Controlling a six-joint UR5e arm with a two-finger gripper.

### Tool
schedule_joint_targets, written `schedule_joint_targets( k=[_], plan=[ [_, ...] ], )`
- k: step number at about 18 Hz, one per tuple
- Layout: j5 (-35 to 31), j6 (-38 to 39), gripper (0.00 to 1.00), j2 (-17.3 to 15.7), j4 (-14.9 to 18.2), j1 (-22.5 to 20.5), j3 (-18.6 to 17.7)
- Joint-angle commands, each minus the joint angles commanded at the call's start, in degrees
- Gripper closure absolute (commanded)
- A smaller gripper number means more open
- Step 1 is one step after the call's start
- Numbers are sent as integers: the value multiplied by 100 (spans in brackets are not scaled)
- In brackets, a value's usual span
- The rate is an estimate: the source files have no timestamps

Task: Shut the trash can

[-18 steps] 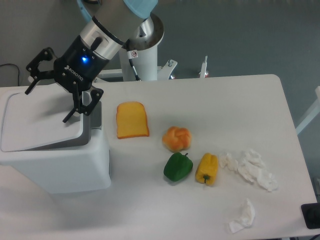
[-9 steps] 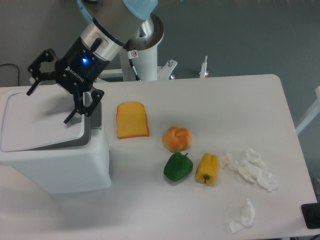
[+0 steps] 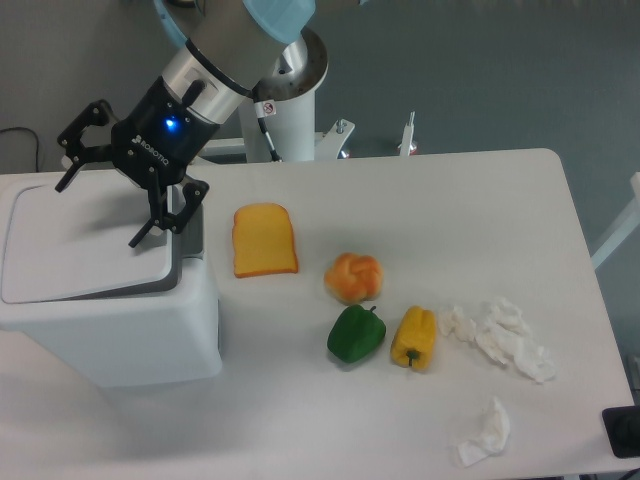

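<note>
— Gripper [image 3: 100, 205]: spread wide, holding nothing, hanging over the back of the lid [image 3: 80, 250]. One finger [image 3: 150, 225] pointing down near the lid's right edge, by the grey hinge strip [image 3: 190, 245]; the other finger [image 3: 72, 165] up over the far left corner. Touching or only just above? Hard to tell from this angle.

— Any change over the last second?

— Hardly any. Gripper practically still. Lid slightly lower, lying flat or nearly so on the trash can [image 3: 120, 330] at the table's [image 3: 300, 420] left side, with a thin dark line under its front edge.

— Meaning for the task?

— Probably close to done: lid down, maybe not fully seated. Possibly a last press needed, or simply a lift away.

— And the rest, from the front backwards?

— Crumpled tissue [image 3: 487, 432] nearest, more tissue [image 3: 500, 338] beyond it on the right. Then green pepper [image 3: 355, 334] and yellow pepper [image 3: 414, 338] side by side, an orange bun [image 3: 354, 277] just behind, a slice of toast [image 3: 264, 240] further back, beside the trash can. All well apart from the gripper.
</note>
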State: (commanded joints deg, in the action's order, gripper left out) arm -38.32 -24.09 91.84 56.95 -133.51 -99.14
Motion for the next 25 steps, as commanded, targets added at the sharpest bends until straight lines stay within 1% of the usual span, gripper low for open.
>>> schedule_joint_targets(
  k=[15,25],
  plan=[
    [9,123,0,-44,61,-35,-123],
    [26,167,0,-149,281,-62,-202]
  ],
)
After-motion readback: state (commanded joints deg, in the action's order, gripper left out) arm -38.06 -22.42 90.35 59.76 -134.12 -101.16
